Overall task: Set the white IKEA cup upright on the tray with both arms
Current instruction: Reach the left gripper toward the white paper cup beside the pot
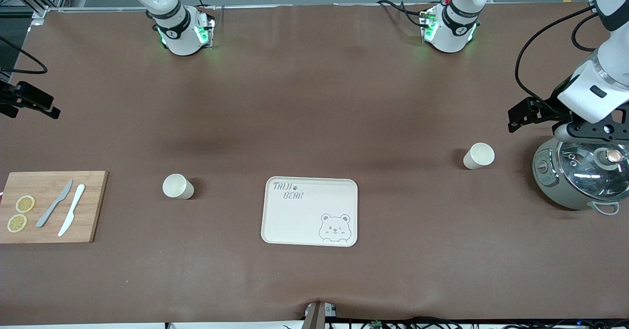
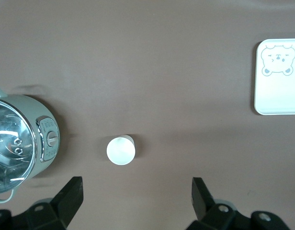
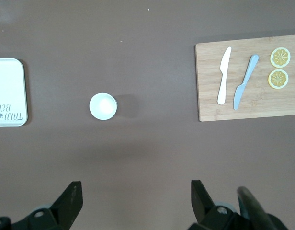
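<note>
The cream-white tray (image 1: pixel 295 221) with the bear drawing lies flat near the table's middle and has nothing on it. One white cup (image 1: pixel 178 186) stands upright beside it toward the right arm's end. A second white cup (image 1: pixel 478 155) stands upright toward the left arm's end. My left gripper (image 1: pixel 528 114) hangs open and empty in the air, high over the table between that cup (image 2: pixel 121 150) and the cooker. In its wrist view the left gripper (image 2: pixel 136 191) is apart from the cup. My right gripper (image 1: pixel 29 104) is open, empty and high over its end of the table. Its wrist view (image 3: pixel 136 191) shows the other cup (image 3: pixel 103 106) below.
A wooden cutting board (image 1: pixel 88 206) with two knives and two lemon slices lies at the right arm's end. A grey-green cooker with a glass lid (image 1: pixel 580 177) stands at the left arm's end, under the left wrist. The tray's edge shows in both wrist views.
</note>
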